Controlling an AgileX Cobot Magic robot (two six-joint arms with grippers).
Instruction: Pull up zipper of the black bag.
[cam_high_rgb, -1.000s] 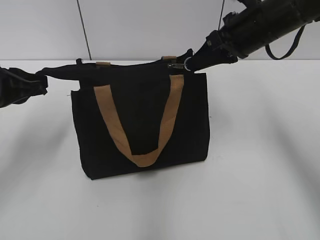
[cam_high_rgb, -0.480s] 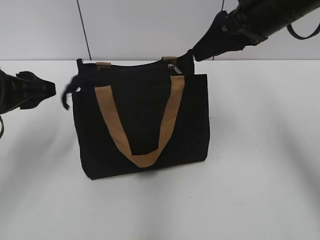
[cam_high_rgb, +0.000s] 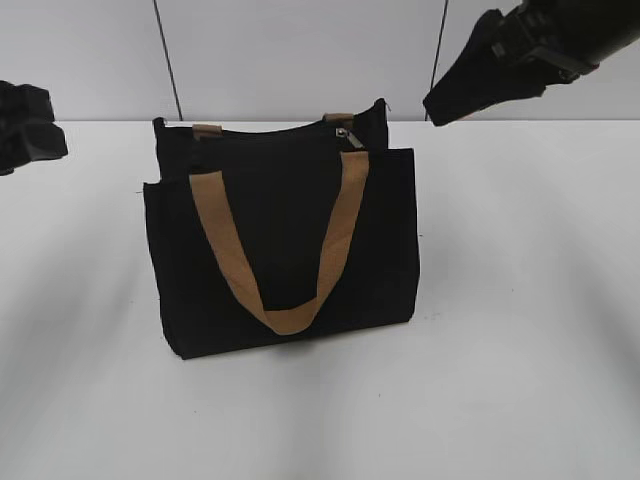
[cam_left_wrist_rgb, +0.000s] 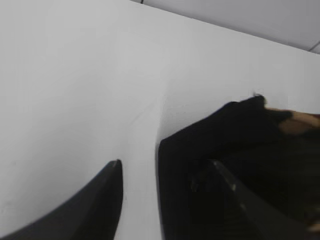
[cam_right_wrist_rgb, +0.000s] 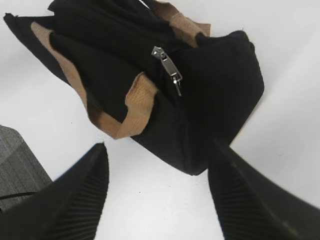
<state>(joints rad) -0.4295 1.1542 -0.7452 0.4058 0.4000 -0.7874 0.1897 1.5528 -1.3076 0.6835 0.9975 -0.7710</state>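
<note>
The black bag (cam_high_rgb: 280, 240) stands upright in the middle of the white table, its tan handle hanging down the front. The zipper (cam_high_rgb: 346, 133), a small silver pull tab, sits at the right end of the top edge; it also shows in the right wrist view (cam_right_wrist_rgb: 169, 67). My right gripper (cam_high_rgb: 450, 100) is open and empty, above and right of the bag; in the right wrist view (cam_right_wrist_rgb: 157, 160) its fingers frame the bag's corner (cam_right_wrist_rgb: 210, 115). My left gripper (cam_high_rgb: 35, 135) is open and empty, off to the left; in the left wrist view (cam_left_wrist_rgb: 167, 170) the bag's end (cam_left_wrist_rgb: 225, 140) lies between its fingers.
The white table (cam_high_rgb: 520, 350) runs out on all sides of the bag. A pale wall with two dark vertical seams (cam_high_rgb: 167, 60) stands behind. A grey textured surface (cam_right_wrist_rgb: 17, 160) shows at the left edge of the right wrist view.
My left gripper let go of the bag's left end and drew back left. My right gripper released the zipper pull and moved up and right. The bag's top has settled.
</note>
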